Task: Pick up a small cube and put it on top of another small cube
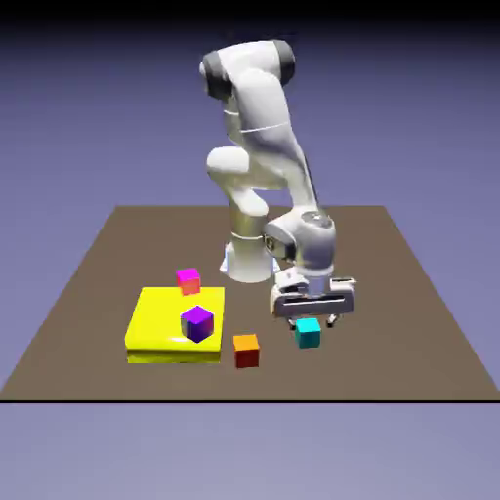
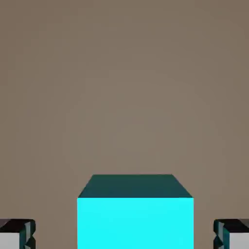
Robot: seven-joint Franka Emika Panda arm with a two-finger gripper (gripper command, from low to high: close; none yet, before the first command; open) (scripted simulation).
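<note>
Four small cubes are in view, and the order here goes big to small. White Franka arm [image 1: 259, 146] folds down from its base near the middle of the tabletop, elbow high, wrist bent so the hand points straight down near the tabletop's middle-front. Yellow slab [image 1: 156, 317] lies flat toward the exterior view's left, with a purple cube [image 1: 196, 323] resting on its top and a pink-and-orange cube [image 1: 187, 281] at its far edge; whether that one sits on the slab or just behind it is unclear. Orange cube [image 1: 246, 350] stands on the tabletop just beside the slab's near right corner. Gripper [image 1: 312, 314] hangs directly over the small cyan cube [image 1: 308, 333], which sits on the tabletop just right of the orange one, apart from it. Hand view confirms the key relation: the cyan cube [image 2: 135, 221] lies centred between the two finger tips [image 2: 17, 233], square to them, no long axis to worry about. Jaws spread wide, clear gaps on both sides, nothing clamped. Judgement: a little more straight descent, then close; the cube is not yet grasped. Likely stack target is the neighbouring orange cube.
</note>
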